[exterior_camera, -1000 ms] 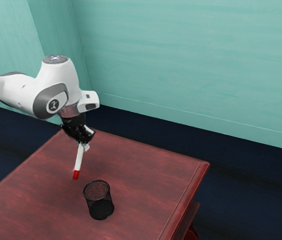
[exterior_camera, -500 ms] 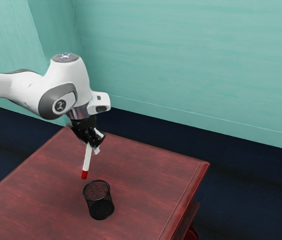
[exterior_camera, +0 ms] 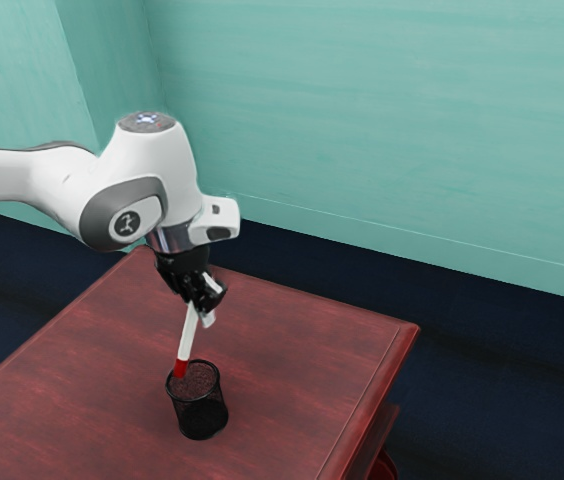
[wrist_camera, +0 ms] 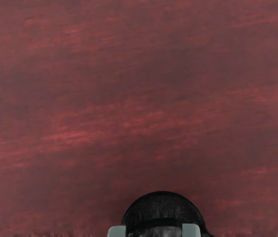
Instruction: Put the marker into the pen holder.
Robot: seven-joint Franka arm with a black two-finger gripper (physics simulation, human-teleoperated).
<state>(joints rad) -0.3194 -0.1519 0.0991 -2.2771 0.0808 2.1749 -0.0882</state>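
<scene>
The white arm (exterior_camera: 22,172) enters from the exterior view's left, its forearm roughly level, then bends downward at the thick, grey-banded wrist (exterior_camera: 127,215). Below that, the black gripper (exterior_camera: 198,308) hangs pointing down, leaning a little toward the exterior view's right. Its fingers are closed in a hold, a gap between them. In the wrist view, two pale fingertips (wrist_camera: 191,230) stand apart, side by side.

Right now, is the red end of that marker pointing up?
No, the marker slants with its red end lowest, down by the rim of the black pen holder.
</scene>
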